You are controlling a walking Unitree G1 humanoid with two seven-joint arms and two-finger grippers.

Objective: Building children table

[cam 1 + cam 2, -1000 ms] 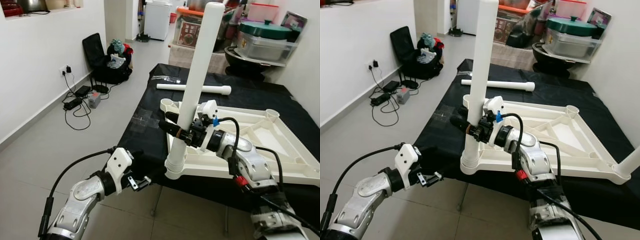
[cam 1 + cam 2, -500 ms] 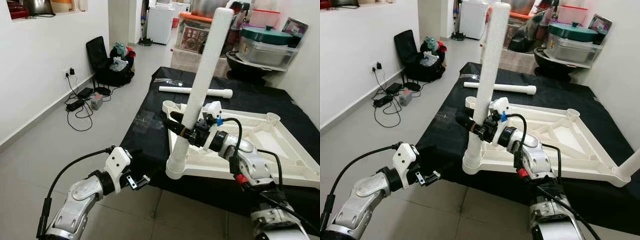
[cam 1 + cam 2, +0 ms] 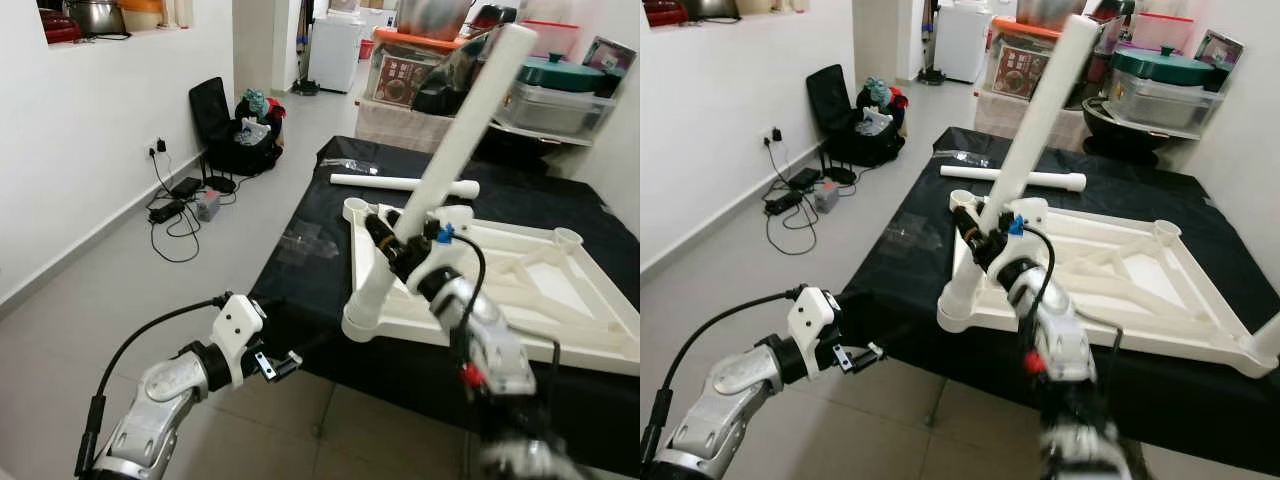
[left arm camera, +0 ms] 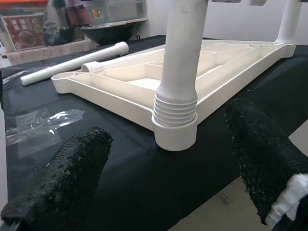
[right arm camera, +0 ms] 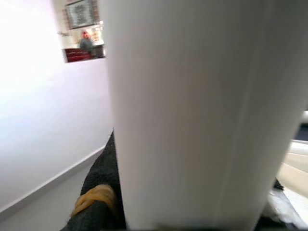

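Note:
A white table top (image 3: 1160, 340) lies upside down on a black-covered surface (image 3: 310, 290). One white leg (image 3: 460, 130) stands in its near-left corner socket (image 4: 175, 130) and leans markedly to the right. My right gripper (image 3: 392, 235) is shut on this leg low down; in the right wrist view the leg (image 5: 202, 110) sits close against a black finger (image 5: 96, 207). My left gripper (image 3: 285, 362) hangs open at the surface's front-left edge, its fingers (image 4: 57, 183) apart and facing the socket. A loose leg (image 3: 400, 184) lies beyond the top. Another leg (image 3: 1265, 340) stands at the near-right corner.
A clear plastic wrapper (image 3: 305, 240) lies on the black cover left of the top. On the floor to the left are a black chair with a bag (image 3: 240, 125) and cables (image 3: 180, 200). Storage boxes and containers (image 3: 560, 85) crowd the back.
The leg held by my right gripper has tilted further to the right. The camera has shifted. My left gripper has stayed low at the front edge.

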